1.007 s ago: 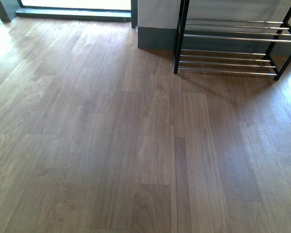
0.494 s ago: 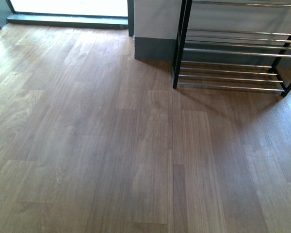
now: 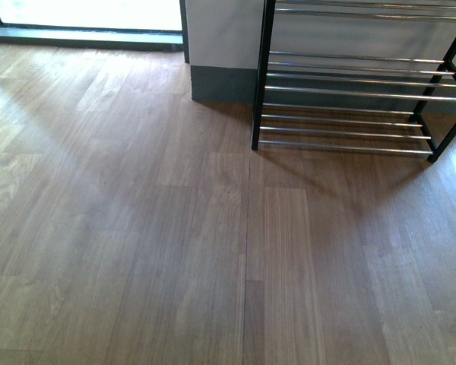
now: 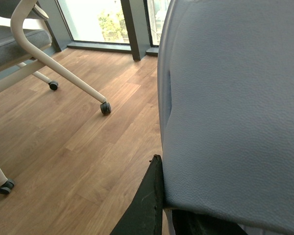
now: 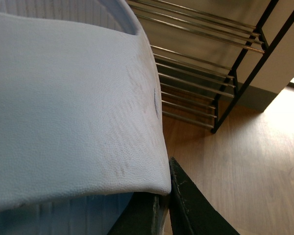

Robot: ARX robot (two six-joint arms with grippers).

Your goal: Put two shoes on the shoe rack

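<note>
Between the right claw's (image 5: 162, 188) fingers: pale blue slide (image 5: 63, 107), clenched at the strap's edge, footbed hidden. The shoe rack (image 5: 234, 88) stands ahead of that claw, near but apart. Left claw (image 4: 166, 215) likewise grasps a second pale blue slide (image 4: 235, 98) by its strap, with a wheeled chair (image 4: 63, 68) off to its side and the rack out of its sight. Judgement: pebbled foam, light and soft, not fragile; the strap will likely flex and let the sole swing, so hold low on the strap near the footbed.
</note>
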